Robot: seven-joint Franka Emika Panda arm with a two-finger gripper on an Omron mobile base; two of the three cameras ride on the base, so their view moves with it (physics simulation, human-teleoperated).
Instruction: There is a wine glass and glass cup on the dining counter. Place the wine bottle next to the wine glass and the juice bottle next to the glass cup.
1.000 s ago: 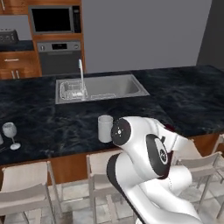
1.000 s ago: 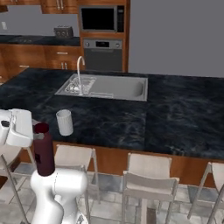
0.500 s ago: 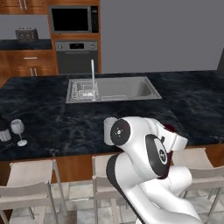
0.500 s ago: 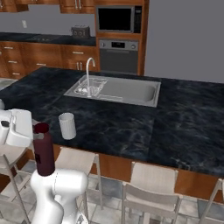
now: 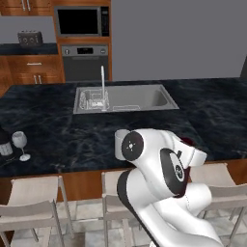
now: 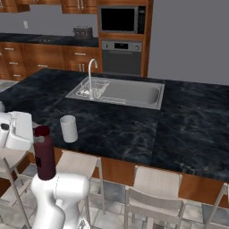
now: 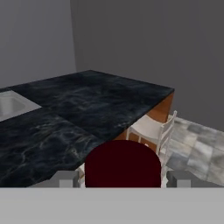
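My gripper (image 7: 122, 180) is shut on the juice bottle (image 6: 44, 153), a slim dark-red bottle held upright off the near edge of the dining counter (image 6: 179, 127). Its red cap (image 7: 122, 164) sits between the two fingertips (image 7: 65, 179). The glass cup (image 6: 68, 128), a pale tumbler, stands on the counter near its front edge, just beyond the bottle; my arm partly covers the cup (image 5: 120, 140) in the left base view. The wine glass (image 5: 20, 144) stands far to the left on the counter, with the wine bottle (image 5: 4, 144) beside it at the picture's edge.
A steel sink (image 5: 125, 99) with a tall tap (image 5: 102, 87) lies in the middle of the counter. White chairs (image 6: 152, 188) line the near side below the counter edge. An oven and microwave (image 6: 121, 20) stand in the back wall.
The whole picture has shifted in both base views, so the camera has moved along the counter. The bottle stays in my gripper, held the same way.
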